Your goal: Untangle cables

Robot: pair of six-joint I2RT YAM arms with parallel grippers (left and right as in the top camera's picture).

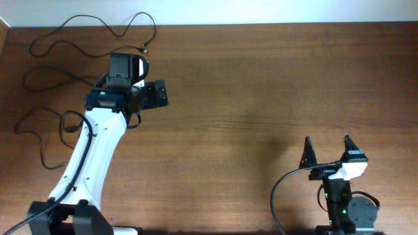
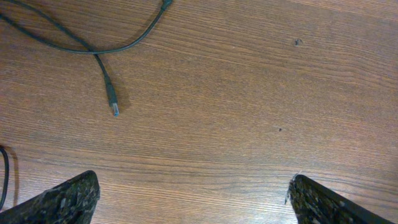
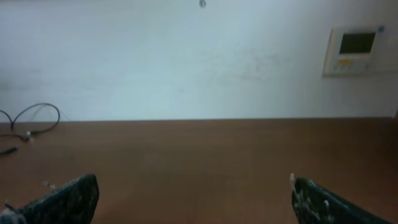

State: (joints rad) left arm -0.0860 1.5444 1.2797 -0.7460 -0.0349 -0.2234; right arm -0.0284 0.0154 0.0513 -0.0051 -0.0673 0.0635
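**Cables [image 2: 93, 52] lie at the worktop's [image 1: 261, 78] far-left corner; the left arm is nearer.**
Left pincer [image 2: 194, 202] gapes wide, empty; a plug [image 2: 113, 106] lies just ahead-left of it. Right pincer [image 1: 327, 141], also wide and empty, is well apart.

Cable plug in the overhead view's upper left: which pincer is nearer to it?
Left. The left pincer hangs open well above the table, short of the plug, not touching it; the right pincer, also open, sits far across the table at the opposite corner.
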